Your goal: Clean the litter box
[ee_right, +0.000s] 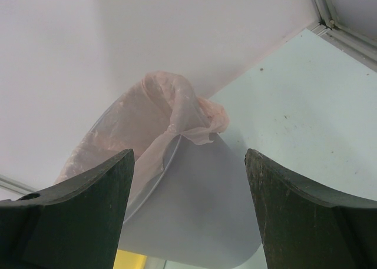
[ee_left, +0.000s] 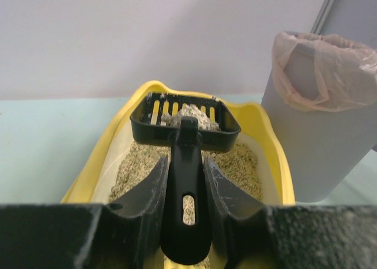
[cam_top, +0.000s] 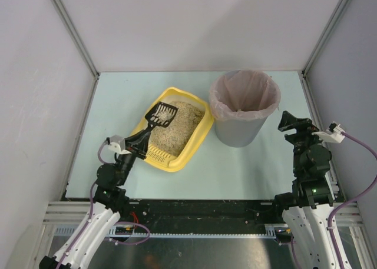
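Observation:
The yellow litter box (cam_top: 197, 140) with beige litter sits left of centre on the table; it also shows in the left wrist view (ee_left: 270, 140). My left gripper (cam_top: 141, 140) is shut on the handle of a black slotted scoop (cam_top: 161, 114). The scoop (ee_left: 184, 123) is held above the litter with a pale clump in its head. My right gripper (cam_top: 287, 123) is open and empty, just right of the grey bin (cam_top: 240, 130). In the right wrist view the bin (ee_right: 194, 198) fills the gap between the fingers (ee_right: 294, 210).
The grey round bin has a pinkish liner (cam_top: 244, 92) and stands right of the litter box, close to its far right corner. White walls enclose the table at the back and sides. Metal rails run along the near edge.

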Robot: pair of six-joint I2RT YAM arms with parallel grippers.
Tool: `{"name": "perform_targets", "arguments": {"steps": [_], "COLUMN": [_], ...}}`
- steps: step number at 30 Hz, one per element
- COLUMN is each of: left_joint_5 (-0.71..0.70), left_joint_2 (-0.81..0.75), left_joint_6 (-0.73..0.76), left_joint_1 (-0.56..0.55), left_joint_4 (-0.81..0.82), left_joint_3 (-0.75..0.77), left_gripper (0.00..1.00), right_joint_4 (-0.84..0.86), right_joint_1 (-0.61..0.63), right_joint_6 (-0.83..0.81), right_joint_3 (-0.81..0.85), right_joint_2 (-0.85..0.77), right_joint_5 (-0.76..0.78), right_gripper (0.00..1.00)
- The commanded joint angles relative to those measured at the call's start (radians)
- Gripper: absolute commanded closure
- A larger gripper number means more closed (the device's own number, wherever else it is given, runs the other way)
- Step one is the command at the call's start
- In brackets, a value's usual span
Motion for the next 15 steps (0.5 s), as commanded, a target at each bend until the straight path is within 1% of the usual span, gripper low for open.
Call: {"name": "perform_targets", "arguments": {"steps": [1,2,3,4,5,6,8,9,10,11,13,14,15], "left_joint_5": [0.002,-0.085,-0.133,-0.048,0.033,0.068,-0.016,-0.03,0.0,0.052,0.085,0.06,0.043], "left_joint_2": [-0.013,-0.031,-0.051,-0.067,-0.05,-0.02,0.019,0.005,-0.002,-0.006,0.034,0.04,0.039], "left_joint_6": [0.008,0.004,-0.012,-0.036,-0.033,-0.021,0.014,0.013,-0.005,-0.012,-0.007,-0.003,-0.003], "left_joint_1": [0.007,0.009,0.017,0.018,0.018,0.017,0.018,0.024,0.024,0.023,0.023,0.023,0.023], "left_joint_4": [-0.059,-0.13,-0.123,-0.077,-0.005,-0.014,-0.119,-0.117,-0.085,-0.005,-0.007,-0.049,-0.054], "left_joint_3": [0.111,0.127,0.116,0.095,0.078,0.094,0.151,0.15,0.139,0.112,0.116,0.122,0.118], "left_gripper": [1.0,1.0,1.0,1.0,1.0,1.0,1.0,1.0,1.0,1.0,1.0,1.0,1.0], "right_joint_4": [-0.004,-0.016,-0.018,-0.018,-0.016,-0.016,-0.027,-0.028,-0.028,-0.027,-0.027,-0.027,-0.025], "right_joint_1": [0.001,0.002,0.001,0.001,0.001,0.001,0.001,0.002,0.001,0.001,0.001,0.001,0.001], "right_joint_6": [-0.01,-0.012,-0.022,-0.033,-0.041,-0.048,-0.048,-0.048,-0.051,-0.056,-0.059,-0.053,-0.055], "right_joint_3": [0.004,0.004,0.004,0.004,0.005,0.005,0.004,0.005,0.005,0.004,0.004,0.004,0.005], "right_joint_2": [-0.036,-0.04,-0.046,-0.05,-0.054,-0.057,-0.066,-0.068,-0.069,-0.068,-0.068,-0.068,-0.065], "right_joint_5": [0.078,0.086,0.091,0.097,0.102,0.108,0.125,0.123,0.12,0.119,0.125,0.129,0.128], "right_gripper": [0.19,0.19,0.2,0.19,0.2,0.2,0.19,0.2,0.2,0.2,0.2,0.19,0.19]}}
